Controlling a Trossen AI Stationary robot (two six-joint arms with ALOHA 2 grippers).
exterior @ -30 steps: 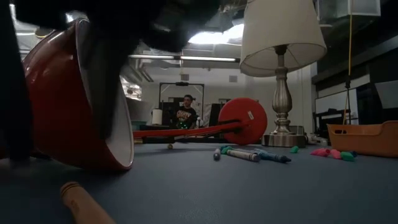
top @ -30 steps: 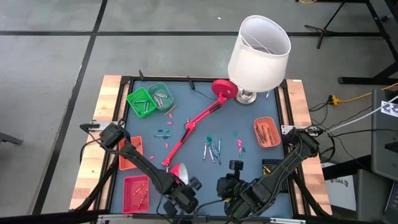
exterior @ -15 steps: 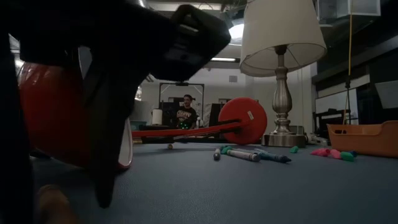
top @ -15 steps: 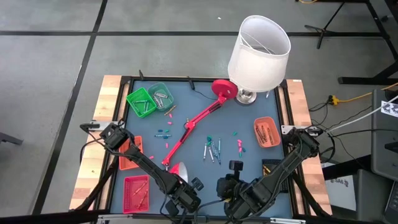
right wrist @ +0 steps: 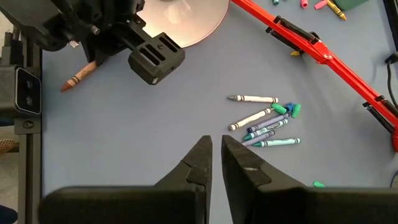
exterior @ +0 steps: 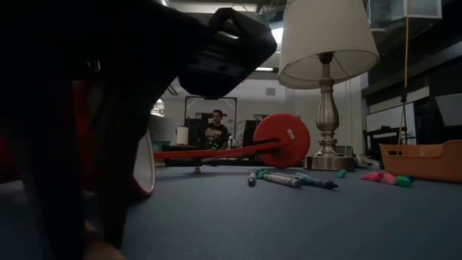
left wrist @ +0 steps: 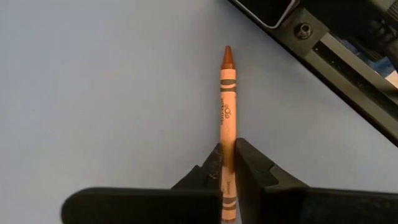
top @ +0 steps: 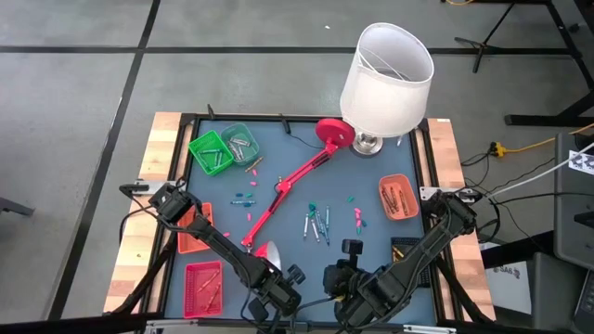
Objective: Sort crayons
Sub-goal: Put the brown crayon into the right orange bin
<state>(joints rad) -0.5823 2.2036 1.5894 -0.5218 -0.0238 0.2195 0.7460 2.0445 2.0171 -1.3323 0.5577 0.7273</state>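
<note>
So the left gripper is down at the near edge of the mat, just beside the red lamp head, and its fingers are pinched shut on a brown crayon; it grabs it near the back end, so most of the stick pokes out flat over the mat, probably because that end was easiest to reach next to the table frame. Right gripper waits nearby at the near edge, nearly closed with a thin gap, holding nothing; it looks out at a loose crayon pile mid-mat. 6 bins sit at the sides, some with crayons in already, so sorting is underway; my guess is the brown one needs lifting and carrying to a bin.
</note>
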